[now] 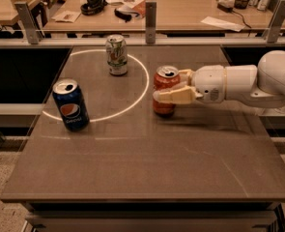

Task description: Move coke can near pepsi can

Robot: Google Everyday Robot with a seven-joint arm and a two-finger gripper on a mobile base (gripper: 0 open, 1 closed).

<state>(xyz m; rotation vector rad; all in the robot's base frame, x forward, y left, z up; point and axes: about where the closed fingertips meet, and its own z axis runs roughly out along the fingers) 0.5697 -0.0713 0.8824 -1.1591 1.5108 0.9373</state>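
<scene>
The coke can (165, 81), red-orange with a silver top, stands upright near the middle of the brown table (147, 163). My gripper (167, 87) comes in from the right on a white arm and its cream fingers (173, 96) are shut around the coke can's middle. The pepsi can (71, 105), dark blue with the round logo, stands upright at the left of the table, well apart from the coke can.
A silver-green can (117, 55) stands upright at the back, inside a white circle (143, 89) marked on the table. A railing with metal posts (150, 15) runs behind the table. A cluttered desk (180, 4) lies beyond it.
</scene>
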